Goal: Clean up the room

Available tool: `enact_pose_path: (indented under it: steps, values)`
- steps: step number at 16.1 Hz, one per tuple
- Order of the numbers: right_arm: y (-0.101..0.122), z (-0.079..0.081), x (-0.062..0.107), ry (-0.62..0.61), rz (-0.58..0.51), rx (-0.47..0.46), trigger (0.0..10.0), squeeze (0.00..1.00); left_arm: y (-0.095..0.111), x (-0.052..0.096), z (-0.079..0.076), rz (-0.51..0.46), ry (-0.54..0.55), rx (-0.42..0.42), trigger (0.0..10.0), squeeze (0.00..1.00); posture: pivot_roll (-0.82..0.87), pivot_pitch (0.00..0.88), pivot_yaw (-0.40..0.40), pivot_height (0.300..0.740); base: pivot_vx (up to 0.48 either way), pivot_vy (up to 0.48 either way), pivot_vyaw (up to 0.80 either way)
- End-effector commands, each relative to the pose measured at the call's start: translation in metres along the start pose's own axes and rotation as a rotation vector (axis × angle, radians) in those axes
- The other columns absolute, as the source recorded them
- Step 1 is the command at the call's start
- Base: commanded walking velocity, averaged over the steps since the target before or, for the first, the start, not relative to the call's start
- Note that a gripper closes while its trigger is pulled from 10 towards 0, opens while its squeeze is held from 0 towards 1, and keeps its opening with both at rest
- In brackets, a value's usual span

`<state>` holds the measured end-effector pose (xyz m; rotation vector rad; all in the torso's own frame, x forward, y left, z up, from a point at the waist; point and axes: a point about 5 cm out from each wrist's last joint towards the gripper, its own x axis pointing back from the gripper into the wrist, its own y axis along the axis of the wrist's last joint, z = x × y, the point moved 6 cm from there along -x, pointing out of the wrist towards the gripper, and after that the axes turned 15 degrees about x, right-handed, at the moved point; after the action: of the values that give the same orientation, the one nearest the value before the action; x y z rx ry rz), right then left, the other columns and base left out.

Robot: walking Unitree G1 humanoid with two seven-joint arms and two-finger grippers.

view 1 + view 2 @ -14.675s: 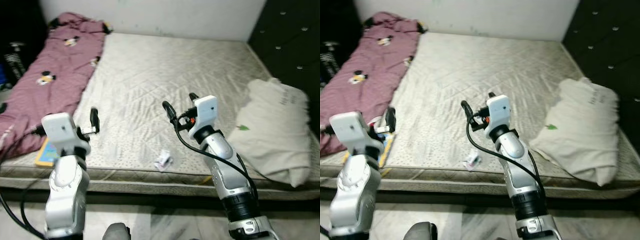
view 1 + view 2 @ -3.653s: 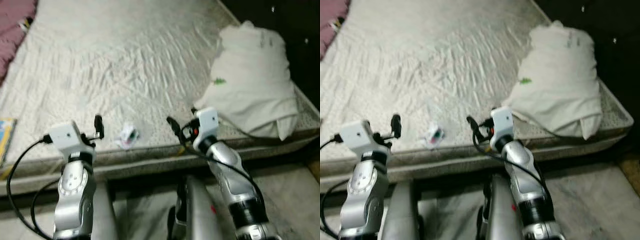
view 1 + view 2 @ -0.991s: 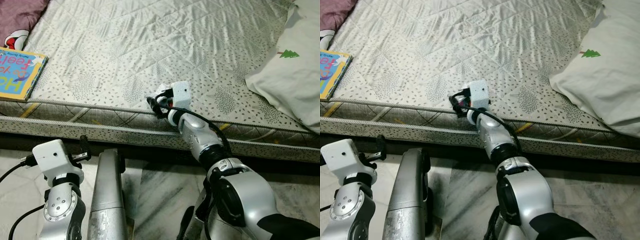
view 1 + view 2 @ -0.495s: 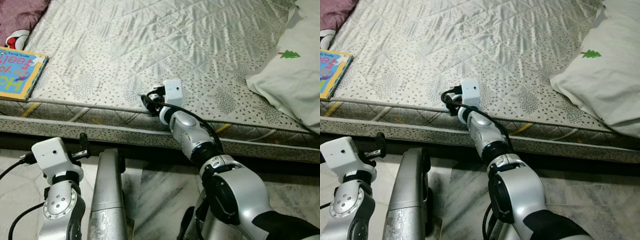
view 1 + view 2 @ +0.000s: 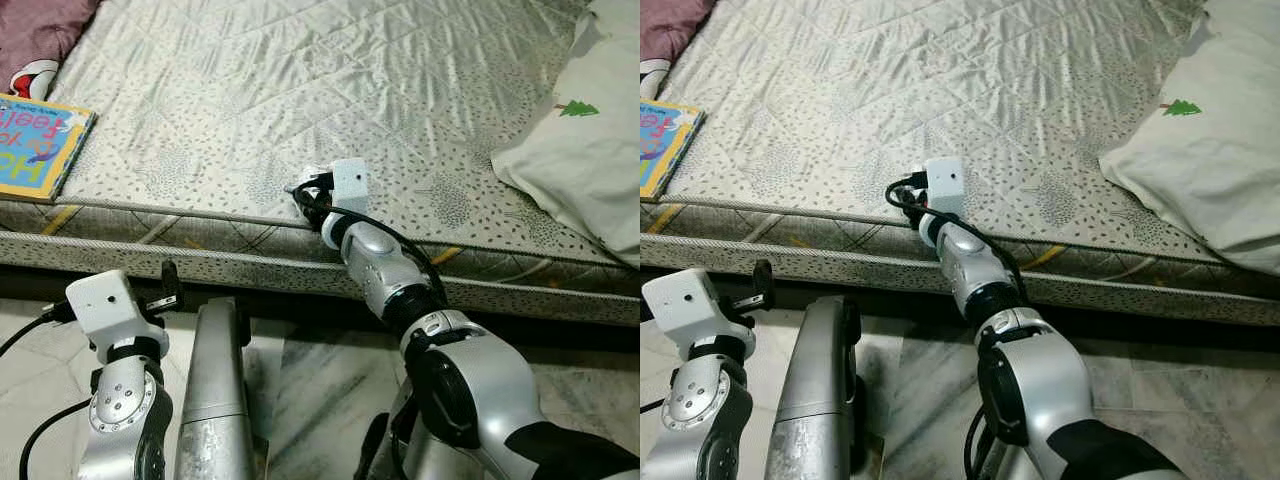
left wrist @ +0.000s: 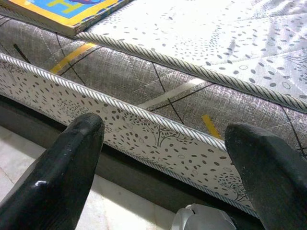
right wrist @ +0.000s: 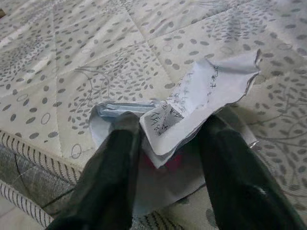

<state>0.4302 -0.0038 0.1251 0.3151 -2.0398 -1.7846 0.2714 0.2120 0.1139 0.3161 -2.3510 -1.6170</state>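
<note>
Right wrist view: my right gripper [image 7: 168, 143] pinches a crumpled wrapper [image 7: 192, 103], print illegible. Left gripper [image 6: 163, 158] spread by mattress [image 6: 192, 96].

We note a mattress [image 5: 250, 90] with a quilted, speckled cover. Lying directly on it: a crumpled paper wrapper [image 7: 192, 103] at the front edge; a picture book [image 5: 38, 145] at that same edge, well apart from the wrapper; a white pillow [image 5: 585, 150] on the wrapper's opposite side.
</note>
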Motion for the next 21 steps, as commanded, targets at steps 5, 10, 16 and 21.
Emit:
enact_pose_path:
  steps: [5, 10, 16, 21]
  values:
    - [-0.008, 0.006, 0.001, 0.007, 0.017, 0.008, 0.0, 0.00, -0.003, -0.003, 0.005, 0.013, 0.016, -0.024, 10.0, 0.00, 0.25, 0.211, -0.069, 0.481, 0.000, 0.000, 0.00]
    - [-0.010, 0.002, 0.002, -0.008, 0.021, 0.009, 0.0, 0.00, -0.002, -0.007, 0.001, 0.004, 0.008, -0.027, 10.0, 0.00, 0.24, 0.200, -0.068, 0.481, 0.000, 0.000, 0.00]
    - [-0.001, -0.006, 0.002, -0.038, -0.025, 0.000, 0.0, 0.00, 0.001, -0.014, -0.001, -0.013, 0.002, -0.026, 10.0, 0.00, 0.24, 0.169, -0.068, 0.481, 0.000, 0.000, 0.00]
    - [0.000, -0.057, 0.020, -0.168, -0.122, 0.003, 0.0, 0.00, 0.001, -0.029, -0.007, -0.027, -0.020, -0.014, 10.0, 0.00, 0.18, 0.085, -0.058, 0.481, 0.000, 0.000, 0.00]
